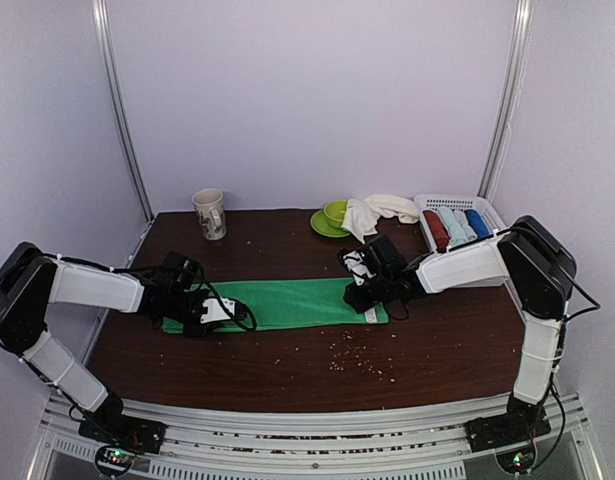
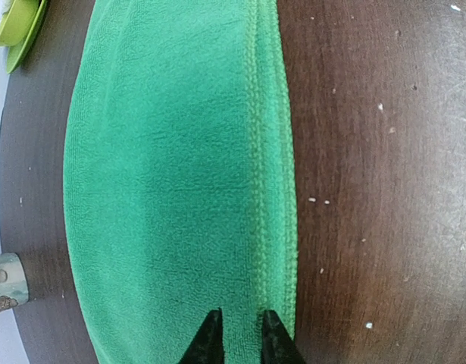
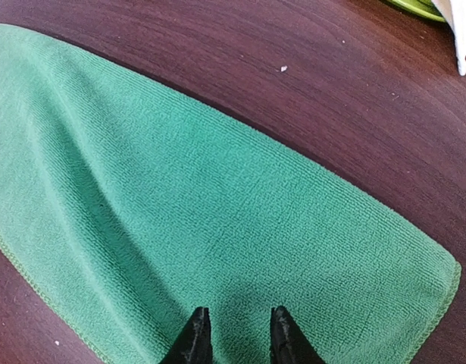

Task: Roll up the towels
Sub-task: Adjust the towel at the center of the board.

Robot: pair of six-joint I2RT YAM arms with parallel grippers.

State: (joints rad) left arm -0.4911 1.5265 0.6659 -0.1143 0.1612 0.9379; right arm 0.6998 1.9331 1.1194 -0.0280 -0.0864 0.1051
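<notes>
Lying flat, green towel (image 1: pixel 287 303) has hemmed edges on crumb-dotted table (image 1: pixel 237 362).

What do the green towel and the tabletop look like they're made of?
Green towel: soft microfibre-like cloth, matte, fine looped pile and a stitched hem. Table: dark wood or wood-look laminate, visible grain, slight sheen; which one I cannot tell.

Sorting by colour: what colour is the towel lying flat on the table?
The towel is bright green; left wrist view shows it best.
</notes>
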